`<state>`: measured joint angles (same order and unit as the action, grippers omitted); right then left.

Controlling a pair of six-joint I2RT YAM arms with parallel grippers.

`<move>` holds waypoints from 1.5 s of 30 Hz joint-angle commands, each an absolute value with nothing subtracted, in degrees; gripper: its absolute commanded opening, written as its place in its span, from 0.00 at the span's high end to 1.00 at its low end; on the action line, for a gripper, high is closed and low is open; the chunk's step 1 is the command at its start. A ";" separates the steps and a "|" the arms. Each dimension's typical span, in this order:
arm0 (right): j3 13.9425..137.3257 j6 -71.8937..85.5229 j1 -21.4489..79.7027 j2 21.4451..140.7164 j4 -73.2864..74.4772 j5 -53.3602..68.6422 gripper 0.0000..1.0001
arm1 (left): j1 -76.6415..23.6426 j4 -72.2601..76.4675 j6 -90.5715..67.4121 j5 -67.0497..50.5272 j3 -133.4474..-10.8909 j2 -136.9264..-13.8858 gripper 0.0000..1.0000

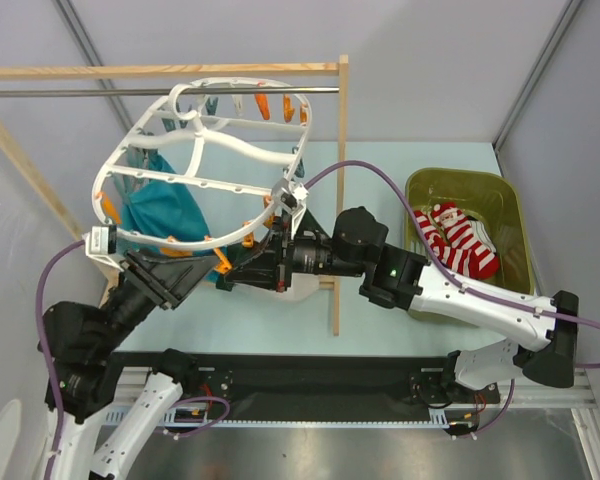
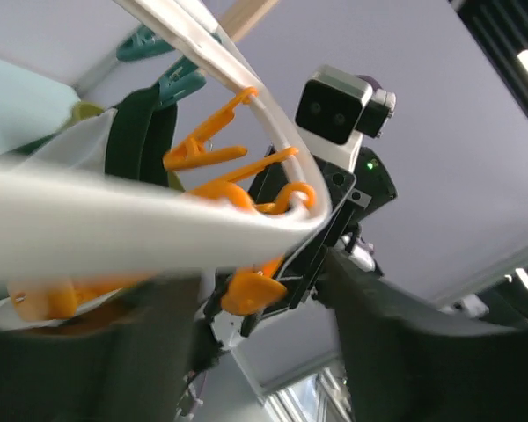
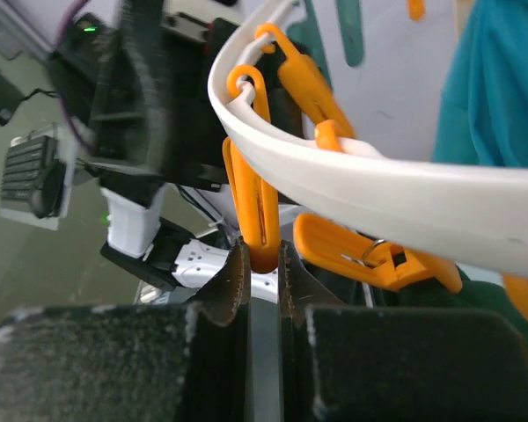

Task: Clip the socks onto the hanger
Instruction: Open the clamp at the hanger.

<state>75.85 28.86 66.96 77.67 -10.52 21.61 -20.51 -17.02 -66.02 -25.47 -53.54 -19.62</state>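
Note:
The white oval hanger [image 1: 195, 180] hangs tilted from the metal rod, with orange and teal clips along its rim. My right gripper [image 3: 262, 255] is shut on the lower tip of an orange clip [image 3: 253, 207] that dangles from the rim [image 3: 378, 189]. In the top view it [image 1: 238, 277] reaches in at the hanger's near edge. My left gripper [image 2: 264, 303] stands open just under the same stretch of rim [image 2: 132, 224], its fingers apart either side of that clip [image 2: 255, 294]. Red-and-white socks [image 1: 460, 240] lie in the green bin.
The green bin [image 1: 515, 215] sits at the right of the table. A teal cloth [image 1: 165, 205] and a dark green garment [image 2: 141, 132] hang from the hanger. A wooden rack post [image 1: 340, 180] stands just behind my right arm, its metal rod [image 1: 70, 92] above.

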 commanded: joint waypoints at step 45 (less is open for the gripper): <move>118.29 8.61 84.99 96.59 34.18 -34.72 1.00 | -20.57 -36.65 -59.15 -10.99 -67.94 -28.21 0.41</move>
